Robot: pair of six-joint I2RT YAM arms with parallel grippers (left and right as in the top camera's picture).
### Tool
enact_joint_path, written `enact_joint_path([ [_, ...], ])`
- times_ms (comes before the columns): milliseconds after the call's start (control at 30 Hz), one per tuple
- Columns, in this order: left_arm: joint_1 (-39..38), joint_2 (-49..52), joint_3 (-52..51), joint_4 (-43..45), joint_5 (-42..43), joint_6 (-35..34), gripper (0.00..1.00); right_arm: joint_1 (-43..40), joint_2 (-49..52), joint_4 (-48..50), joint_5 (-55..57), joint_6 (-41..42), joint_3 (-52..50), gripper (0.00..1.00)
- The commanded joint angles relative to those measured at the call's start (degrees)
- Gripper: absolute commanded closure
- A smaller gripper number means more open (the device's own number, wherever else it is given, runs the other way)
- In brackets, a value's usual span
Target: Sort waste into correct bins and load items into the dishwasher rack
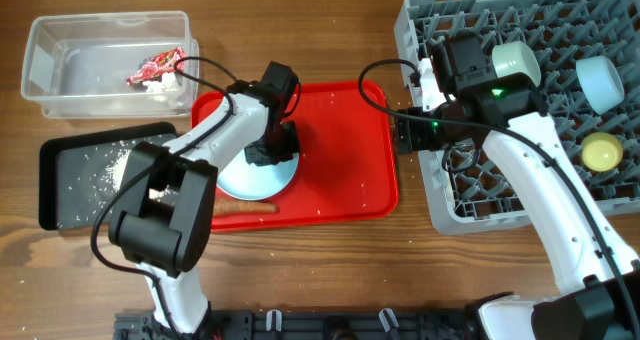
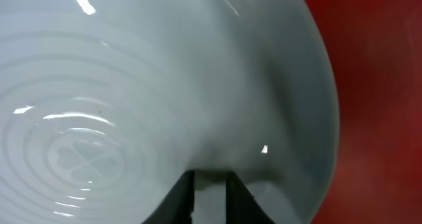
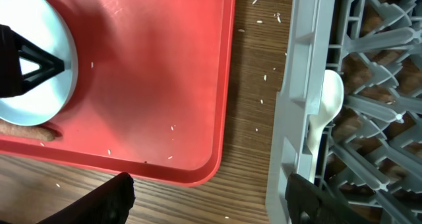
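My left gripper (image 1: 272, 152) is nearly shut inside the right rim of the round light-blue plate (image 1: 250, 183), which lies on the red serving tray (image 1: 345, 170). The plate (image 2: 165, 85) fills the left wrist view, its rim to the right of the fingers (image 2: 211, 197). The orange-brown food stick (image 1: 247, 207) lies by the plate's near edge. My right gripper (image 1: 408, 130) is open and empty (image 3: 211, 207) over the gap between the red tray and the grey dishwasher rack (image 1: 455, 195). The white spoon (image 3: 326, 112) lies in the rack's edge.
The clear tub (image 1: 60, 90) at the back left holds a red-and-white wrapper (image 1: 155, 68). The black tray (image 1: 70, 195) holds white grains (image 1: 122, 160). In the rack sit a pale-green bowl (image 1: 515, 62), a light-blue bowl (image 1: 605, 80) and a yellow cup (image 1: 600, 152).
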Motion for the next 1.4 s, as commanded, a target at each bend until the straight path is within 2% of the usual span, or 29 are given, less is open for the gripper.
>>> enact_joint_path([
  [0, -0.7, 1.7, -0.5, 1.9, 4.0, -0.5, 0.92, 0.2, 0.8, -0.1, 1.2, 0.8, -0.3, 0.24],
  [167, -2.0, 1.7, -0.5, 9.1, 17.2, 4.9, 0.92, 0.2, 0.8, -0.1, 1.2, 0.8, -0.3, 0.24],
  [300, -3.5, 1.7, -0.5, 13.5, 21.9, 5.6, 0.9, 0.2, 0.8, -0.1, 1.2, 0.8, -0.3, 0.24],
  [467, -5.0, 1.7, -0.5, 17.2, 29.5, 9.9, 0.86, 0.2, 0.8, 0.0, 1.2, 0.8, -0.3, 0.24],
  [633, -0.5, -0.9, 0.4, 13.9, 27.2, 9.9, 0.83, 0.2, 0.8, 0.6, 1.2, 0.6, -0.3, 0.22],
  [867, 11.1, -12.5, 0.6, 7.1, 24.2, 14.9, 0.79, 0.2, 0.8, 7.0, -1.3, 0.7, -0.3, 0.07],
  [1000, 18.7, -19.4, 0.6, 2.5, 19.3, 15.9, 0.73, 0.3, 1.0, 13.0, -9.6, 0.6, -0.3, 0.07],
  [1067, 21.7, -21.1, 0.6, -0.1, 14.2, 15.9, 0.64, 1.0, 1.6, 14.8, -11.5, 0.7, -0.3, 0.07],
  [1100, 23.3, -21.6, 0.6, -1.7, 11.2, 15.8, 0.55, 1.5, 2.1, 15.3, -11.7, 0.8, -0.3, 0.07],
  [1200, 27.1, -21.7, 0.6, -5.7, 6.1, 15.8, 0.54, 4.1, 5.6, 16.2, -11.8, 0.8, -0.3, 0.07],
  [1367, 30.1, -21.7, 0.6, -7.5, 5.5, 15.4, 0.52, 7.9, 14.2, 18.1, -11.8, 4.1, -0.3, 0.14],
])
